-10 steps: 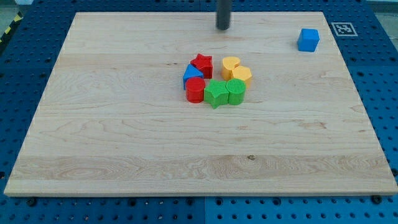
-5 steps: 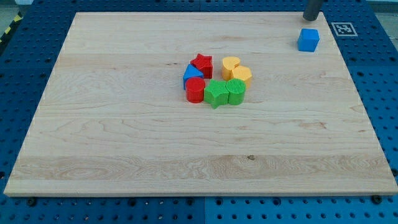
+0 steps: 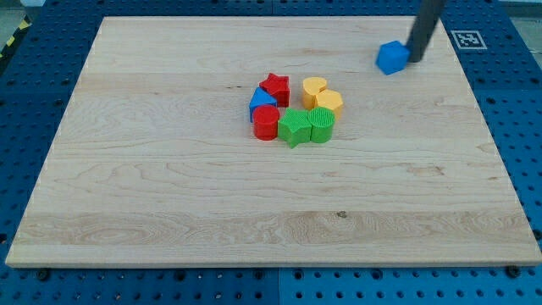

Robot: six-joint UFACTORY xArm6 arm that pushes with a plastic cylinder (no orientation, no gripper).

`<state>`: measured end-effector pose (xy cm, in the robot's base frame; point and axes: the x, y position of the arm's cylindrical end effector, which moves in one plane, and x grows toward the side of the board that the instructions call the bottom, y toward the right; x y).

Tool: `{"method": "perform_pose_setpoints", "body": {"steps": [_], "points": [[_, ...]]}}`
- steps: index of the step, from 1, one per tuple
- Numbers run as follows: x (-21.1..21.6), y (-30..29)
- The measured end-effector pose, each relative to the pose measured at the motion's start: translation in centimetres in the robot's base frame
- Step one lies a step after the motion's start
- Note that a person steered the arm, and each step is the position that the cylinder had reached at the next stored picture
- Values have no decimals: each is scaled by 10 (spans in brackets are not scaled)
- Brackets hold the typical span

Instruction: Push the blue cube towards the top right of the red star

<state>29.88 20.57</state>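
Observation:
The blue cube (image 3: pixel 391 57) lies near the view's top right of the wooden board (image 3: pixel 169 195), turned at an angle. My tip (image 3: pixel 417 59) touches the cube's right side. The red star (image 3: pixel 274 87) sits at the top left of a cluster in the board's middle, well to the left of and below the cube.
The cluster also holds a blue triangular block (image 3: pixel 262 100), a red cylinder (image 3: pixel 266 124), a green star (image 3: pixel 293 127), a green cylinder (image 3: pixel 322 124) and two yellow blocks (image 3: pixel 315 87) (image 3: pixel 329 102). A marker tag (image 3: pixel 467 39) lies off the board's top right corner.
My tip swept right along the top edge, then came down to the cube's right side. The blue cube has slid left and rotated.

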Motion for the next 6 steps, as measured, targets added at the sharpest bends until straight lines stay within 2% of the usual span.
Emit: {"method": "perform_pose_setpoints", "body": {"steps": [1,2,3,4,5,6], "points": [[-6,25],[6,38],[22,3],[22,-76],[22,-91],[13,-50]]}}
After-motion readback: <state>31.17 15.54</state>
